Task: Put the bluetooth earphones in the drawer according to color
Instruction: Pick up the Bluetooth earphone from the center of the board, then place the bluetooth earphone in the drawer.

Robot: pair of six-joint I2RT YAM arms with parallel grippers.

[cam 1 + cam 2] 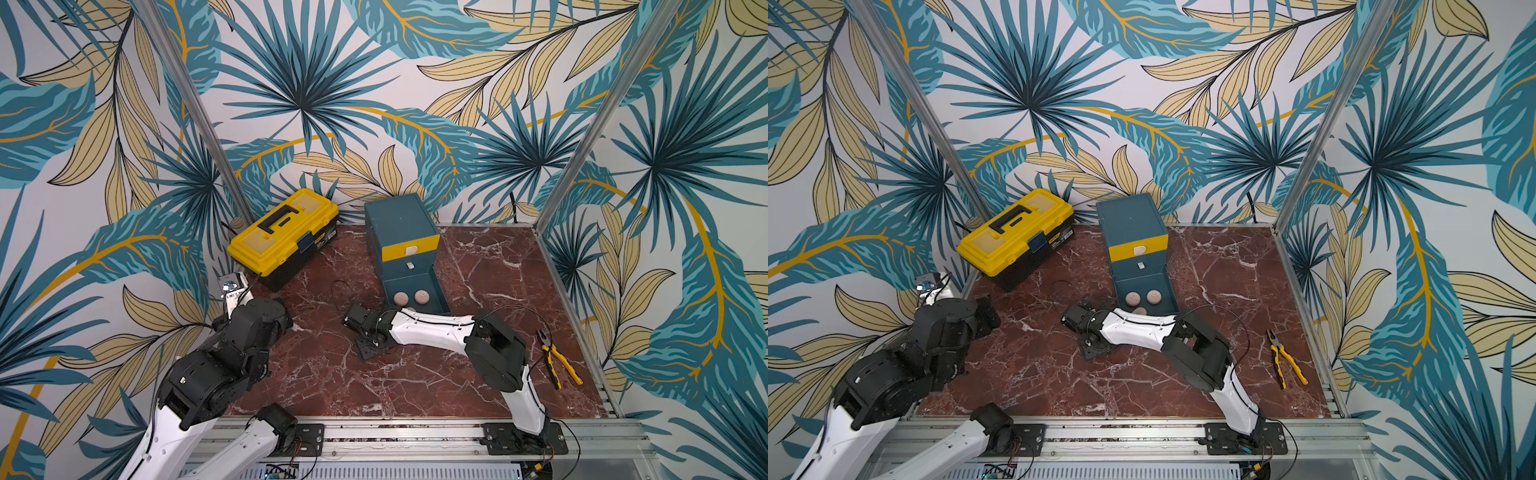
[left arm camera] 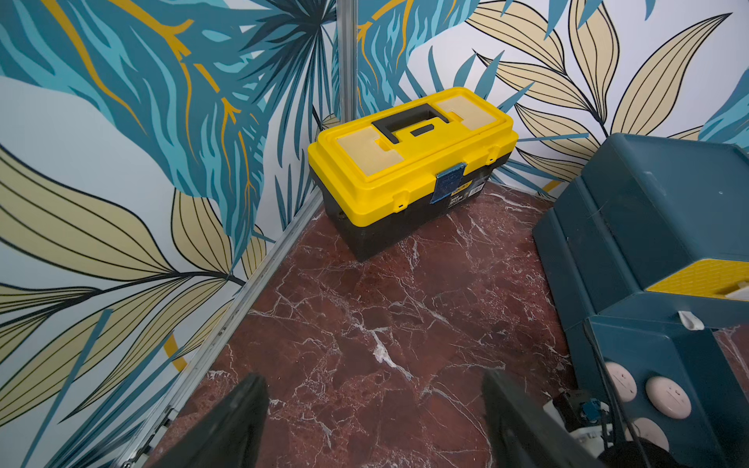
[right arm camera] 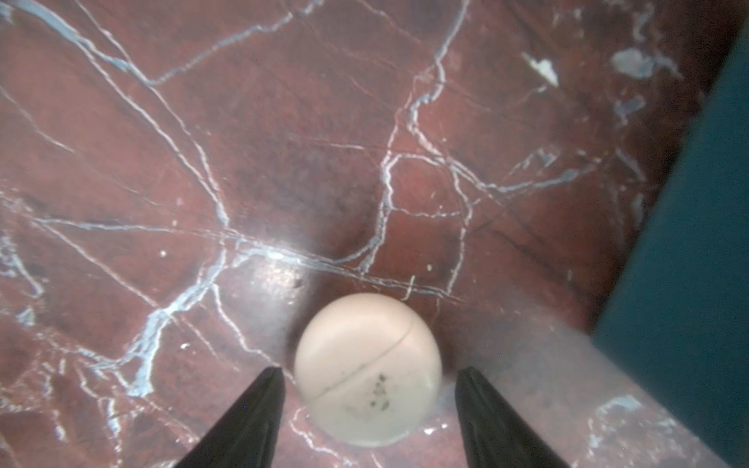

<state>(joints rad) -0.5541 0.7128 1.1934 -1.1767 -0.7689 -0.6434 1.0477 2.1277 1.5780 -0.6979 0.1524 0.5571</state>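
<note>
Squarely inside the parted right claw (image 3: 369, 370), pink earphone case (image 3: 364, 344) sat on the worktop (image 3: 182, 142), left claw (image 2: 373, 377) gaped empty, open drawer (image 1: 434, 299) mid-frame in both top views.

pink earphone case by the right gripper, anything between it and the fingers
Nothing visible. In the right wrist view the pink case lies on the marble between the right gripper's open fingers, with gaps on both sides.

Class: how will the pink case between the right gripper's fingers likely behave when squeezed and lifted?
The case looks smooth and rounded, so it may slip from the right gripper unless squeezed across its middle. Its seam suggests a hard two-part shell: probably stiff and light. On the glossy table it could roll if nudged.
</note>
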